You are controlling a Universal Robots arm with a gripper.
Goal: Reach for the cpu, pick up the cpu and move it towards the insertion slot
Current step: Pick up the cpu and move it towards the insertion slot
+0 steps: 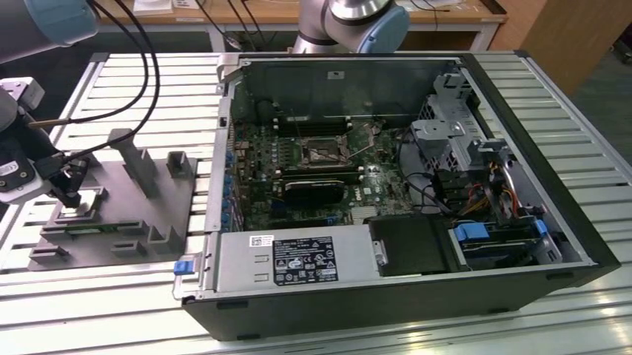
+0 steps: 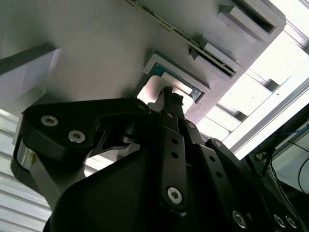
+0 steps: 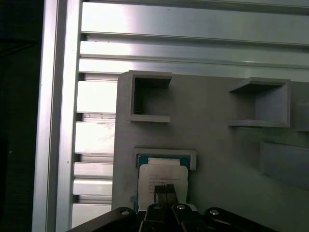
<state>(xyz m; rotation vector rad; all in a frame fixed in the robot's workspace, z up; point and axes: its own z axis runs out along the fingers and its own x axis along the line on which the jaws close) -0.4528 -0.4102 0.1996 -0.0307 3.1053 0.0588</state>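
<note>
The cpu (image 1: pixel 89 198) is a small shiny square lying in a framed pocket of the grey plastic tray (image 1: pixel 118 222) at the exterior view's left. My gripper (image 1: pixel 71 200) hangs straight over it, its two thin fingers pressed together with nothing between them. In the first wrist view the gripper (image 3: pixel 165 189) covers the near part of the cpu (image 3: pixel 161 173). The second wrist view has the gripper (image 2: pixel 170 95) at the cpu (image 2: pixel 153 89); I cannot tell whether they touch. The insertion slot (image 1: pixel 324 153) sits on the green board inside the open computer case.
Upright posts (image 1: pixel 133 163) and pockets (image 3: pixel 149 99) rise from the tray around the gripper. The open case (image 1: pixel 395 185) fills the exterior view's middle and right, with a black card (image 1: pixel 316 194), cables and a power supply (image 1: pixel 296 259). Everything rests on a slatted aluminium table (image 1: pixel 148 81).
</note>
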